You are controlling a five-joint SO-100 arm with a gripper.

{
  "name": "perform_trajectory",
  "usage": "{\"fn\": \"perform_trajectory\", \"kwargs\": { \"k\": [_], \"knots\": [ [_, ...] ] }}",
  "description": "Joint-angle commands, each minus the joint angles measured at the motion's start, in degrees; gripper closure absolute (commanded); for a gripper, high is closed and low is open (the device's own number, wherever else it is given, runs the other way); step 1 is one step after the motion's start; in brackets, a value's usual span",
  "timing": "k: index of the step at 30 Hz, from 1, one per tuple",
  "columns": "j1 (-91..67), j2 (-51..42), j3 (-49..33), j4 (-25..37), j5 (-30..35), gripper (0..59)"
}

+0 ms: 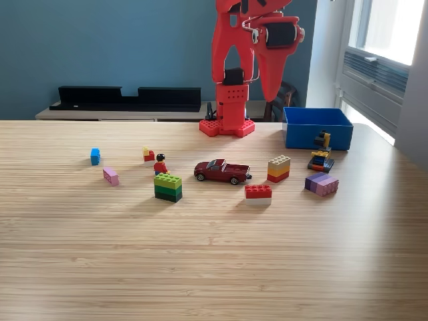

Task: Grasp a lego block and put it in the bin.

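Exterior view: pale striped wood-grain counter (214, 267) carries scattered glossy studded plastic lego pieces around a dark red toy car (222, 172). The shallow rectangular bright blue plastic bin (317, 128) sits behind the car, toward the view's right. The red printed arm (234, 67) stands folded upright behind the car; its gripper is in view, shut. A red-and-white brick (258, 194) lies just before the car.

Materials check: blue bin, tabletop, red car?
Blue bin: looks like rigid plastic, with uniform saturated colour and smooth, thin walls. Tabletop: wood or wood-look laminate, with fine parallel grain and a soft sheen; I can't tell which. Red car: glossy, painted metal or plastic, too small to settle.
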Motion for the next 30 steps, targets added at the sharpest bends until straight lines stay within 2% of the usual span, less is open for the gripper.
{"fn": "perform_trajectory", "kwargs": {
  "k": [1,5,10,13,19,26,30],
  "knots": [
    [-0.44,0.35,0.35,-0.97,-1.76,58.6],
    [-0.44,0.26,3.96,-4.04,-5.10,58.4],
    [-1.76,0.26,9.93,-10.28,-10.99,37.5],
    [-3.43,0.26,10.99,-11.69,-12.66,31.7],
    [-7.38,0.00,9.58,-13.45,-14.06,29.5],
    [-12.30,-0.35,10.55,-18.37,-14.33,32.9],
    [-12.39,-1.32,13.45,-22.50,-16.08,32.6]
  ]
}}
